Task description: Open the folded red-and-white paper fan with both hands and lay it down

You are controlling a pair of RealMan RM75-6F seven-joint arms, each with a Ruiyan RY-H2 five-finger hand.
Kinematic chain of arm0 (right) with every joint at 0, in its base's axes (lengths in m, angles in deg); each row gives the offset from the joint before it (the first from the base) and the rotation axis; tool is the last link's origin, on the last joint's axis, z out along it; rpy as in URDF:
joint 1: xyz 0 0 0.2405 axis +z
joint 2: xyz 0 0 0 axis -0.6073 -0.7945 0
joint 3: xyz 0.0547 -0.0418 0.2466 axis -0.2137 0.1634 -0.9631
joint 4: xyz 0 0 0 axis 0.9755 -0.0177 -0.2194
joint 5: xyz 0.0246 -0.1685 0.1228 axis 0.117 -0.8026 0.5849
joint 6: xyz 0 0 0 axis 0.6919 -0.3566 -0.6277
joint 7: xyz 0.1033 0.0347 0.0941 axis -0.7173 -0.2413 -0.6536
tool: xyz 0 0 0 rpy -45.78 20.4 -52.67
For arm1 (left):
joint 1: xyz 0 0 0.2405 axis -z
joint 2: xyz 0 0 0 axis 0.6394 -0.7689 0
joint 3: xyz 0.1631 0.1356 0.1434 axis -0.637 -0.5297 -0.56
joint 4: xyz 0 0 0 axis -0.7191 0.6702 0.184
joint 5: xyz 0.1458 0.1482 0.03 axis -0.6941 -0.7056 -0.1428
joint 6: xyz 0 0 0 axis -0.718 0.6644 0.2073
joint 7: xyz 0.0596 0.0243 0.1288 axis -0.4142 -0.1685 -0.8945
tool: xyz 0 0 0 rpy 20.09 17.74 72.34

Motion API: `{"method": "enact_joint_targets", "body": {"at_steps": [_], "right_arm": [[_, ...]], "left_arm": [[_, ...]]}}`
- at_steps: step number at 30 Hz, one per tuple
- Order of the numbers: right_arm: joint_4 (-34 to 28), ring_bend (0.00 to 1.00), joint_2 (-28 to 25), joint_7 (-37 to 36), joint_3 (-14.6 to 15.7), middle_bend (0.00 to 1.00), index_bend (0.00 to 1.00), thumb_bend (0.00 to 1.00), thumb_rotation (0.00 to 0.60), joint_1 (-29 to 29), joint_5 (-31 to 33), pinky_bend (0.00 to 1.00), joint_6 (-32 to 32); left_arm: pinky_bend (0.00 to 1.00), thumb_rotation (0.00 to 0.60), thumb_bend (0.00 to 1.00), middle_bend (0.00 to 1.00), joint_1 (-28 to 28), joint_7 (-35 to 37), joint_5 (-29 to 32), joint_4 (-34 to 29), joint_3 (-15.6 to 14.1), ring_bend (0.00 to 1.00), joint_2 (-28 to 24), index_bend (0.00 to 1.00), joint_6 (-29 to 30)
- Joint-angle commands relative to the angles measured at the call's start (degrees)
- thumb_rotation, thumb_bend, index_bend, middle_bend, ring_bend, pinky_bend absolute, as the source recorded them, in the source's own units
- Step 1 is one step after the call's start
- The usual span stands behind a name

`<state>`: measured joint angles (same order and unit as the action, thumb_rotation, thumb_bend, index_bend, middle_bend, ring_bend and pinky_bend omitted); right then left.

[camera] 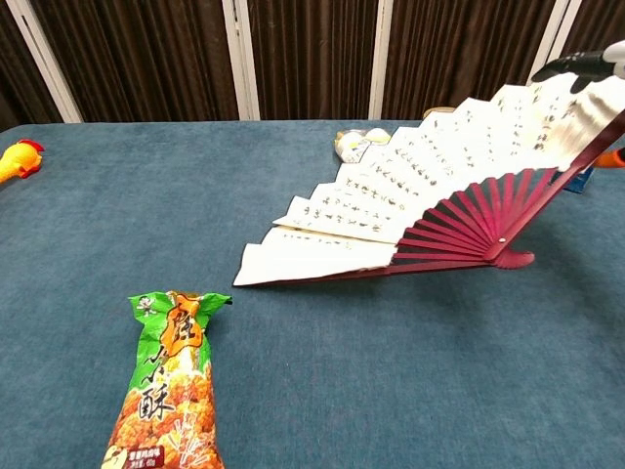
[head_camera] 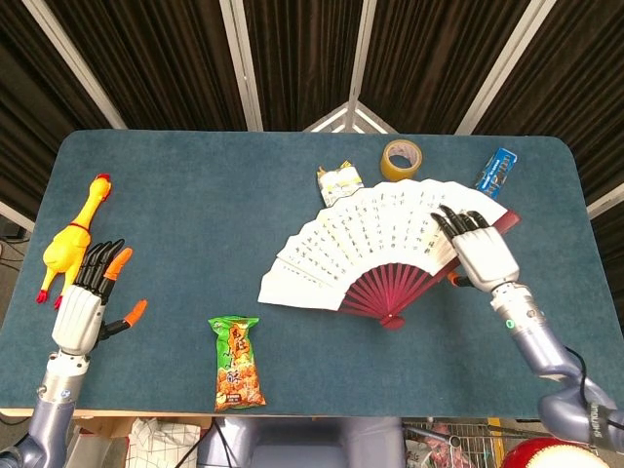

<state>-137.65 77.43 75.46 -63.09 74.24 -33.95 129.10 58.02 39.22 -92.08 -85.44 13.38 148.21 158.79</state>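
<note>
Holding the fan (head_camera: 375, 234) by its right-end rib, the right robot hand (head_camera: 483, 252) kept that side lifted; its fingers lay over the paper top and an orange-tipped thumb showed under the edge, so the grip read as a pinch on the outer rib. The fan was fully spread. Its left end rested on the worktop (head_camera: 244, 205), its right end was raised and the pivot sat clear of the surface, as seen in the chest view (camera: 430, 220). The left robot hand (head_camera: 86, 304) hovered well to the left of the fan, near the rubber chicken (head_camera: 70, 244), fingers spread and holding nothing.

Remaining step, by judgement: lowering the raised end flat and letting go.

Risks noted:
- Releasing while the rib was tilted could let the fan drop and partly refold, since only one end was supported.
- Dragging sideways during the lowering could push the paper against the small box (head_camera: 337, 182) or tape roll (head_camera: 400, 160) just behind the fan.
- Fingers pressing on the paper could crease it.
</note>
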Motion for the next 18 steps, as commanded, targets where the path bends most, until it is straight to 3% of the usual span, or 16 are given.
{"method": "enact_joint_targets", "body": {"at_steps": [1, 10, 14, 18], "right_arm": [[-4.8, 0.17, -5.4, 5.7, 0.1, 0.06, 0.0, 0.3, 0.6, 2.1, 5.2, 0.13, -5.2], [-15.1, 0.17, -15.6, 26.0, 4.4, 0.06, 0.0, 0.3, 0.6, 13.9, 29.9, 0.1, -13.8], [-18.8, 0.17, -16.4, 35.4, 7.5, 0.06, 0.0, 0.3, 0.6, 19.9, 38.0, 0.08, -10.2], [-23.1, 0.17, -16.6, 38.1, 7.0, 0.06, 0.0, 0.3, 0.6, 23.2, 42.4, 0.07, -5.1]], "left_arm": [[0.0, 0.6, 0.41, 0.0, -0.1, -0.4, -0.4, -0.1, 0.3, 0.0, 0.0, 0.05, 0.1], [0.0, 0.6, 0.41, 0.0, -0.2, -0.4, -0.8, 0.1, 0.5, 0.0, 0.3, 0.05, -1.5], [0.0, 0.6, 0.41, 0.0, -0.3, -0.7, -1.2, -0.1, 0.6, 0.0, 0.4, 0.06, -1.7], [0.0, 0.6, 0.41, 0.0, -0.4, -0.9, -1.4, 0.1, 0.7, 0.0, 0.4, 0.06, -2.1]]}}
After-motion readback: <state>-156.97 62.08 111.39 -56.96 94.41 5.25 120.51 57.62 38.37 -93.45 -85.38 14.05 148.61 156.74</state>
